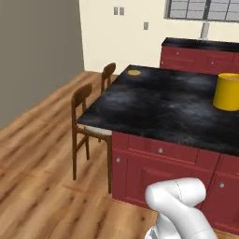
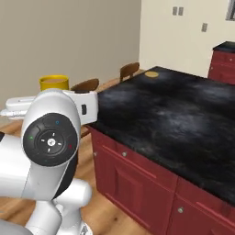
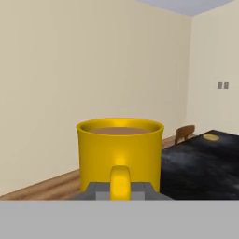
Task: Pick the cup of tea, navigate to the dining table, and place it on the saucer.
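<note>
Cup of tea (image 3: 120,151) sits pinched by its handle in the jaws, upright so the tea stays level during transit. Arm folded back, gripper (image 3: 120,190) held out level beside the dining surface (image 1: 163,105). Saucer (image 1: 134,72) waits at the far corner, well apart from the cup.

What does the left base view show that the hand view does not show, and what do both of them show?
Left base view alone: the red cabinet fronts beneath the dining table top, and the window.

Hand view alone: the shut pincer clamped on the cup's handle.

Both: the cup of tea, the black table top, the saucer at its far corner, a wooden chair, and wall switches.
</note>
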